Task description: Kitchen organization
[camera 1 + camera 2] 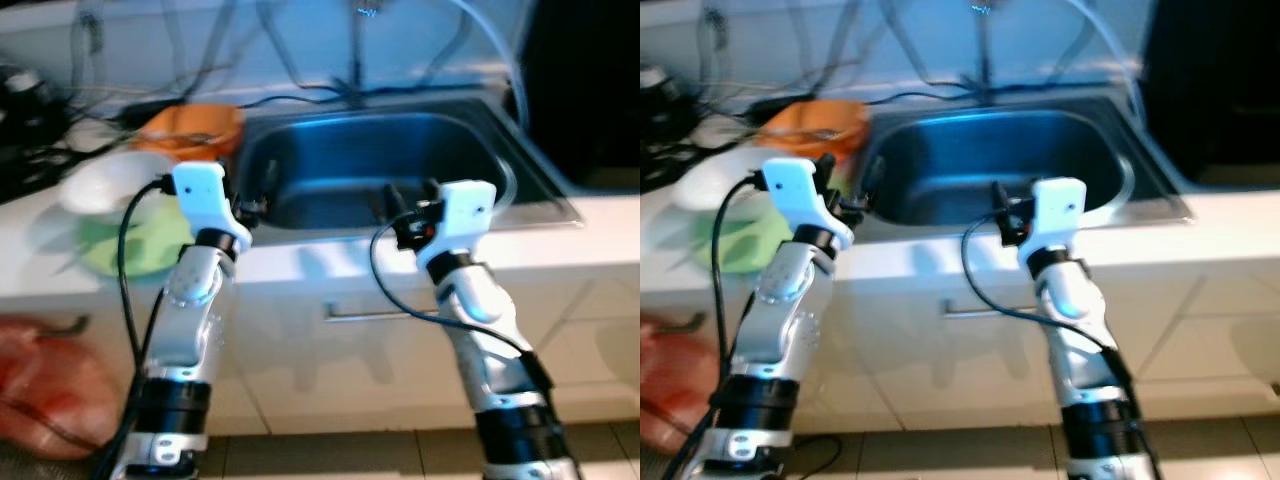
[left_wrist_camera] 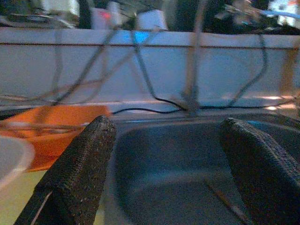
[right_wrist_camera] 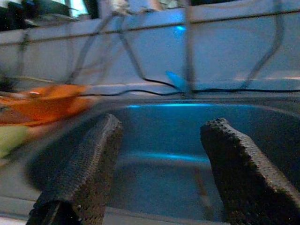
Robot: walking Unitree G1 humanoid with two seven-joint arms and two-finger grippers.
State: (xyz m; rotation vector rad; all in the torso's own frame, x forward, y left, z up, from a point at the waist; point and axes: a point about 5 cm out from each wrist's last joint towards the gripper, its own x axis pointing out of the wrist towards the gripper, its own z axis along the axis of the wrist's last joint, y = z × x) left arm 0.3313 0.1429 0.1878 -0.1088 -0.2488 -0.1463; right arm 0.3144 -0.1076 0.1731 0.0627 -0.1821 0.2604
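Dishes, an orange bowl, a white bowl and a green plate, sit on the surface left of the sink. My left claw and right claw gape wide, empty, at the sink's front edge; I judge nothing is sorted yet.

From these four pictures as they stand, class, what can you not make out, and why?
- Thin object on the sink floor: blurred in the wrist views.
- Orange item behind the white bowl: blurred, kind unclear.
- Reddish thing low on the left: cut off by the edge.
- Tap: top cut off.
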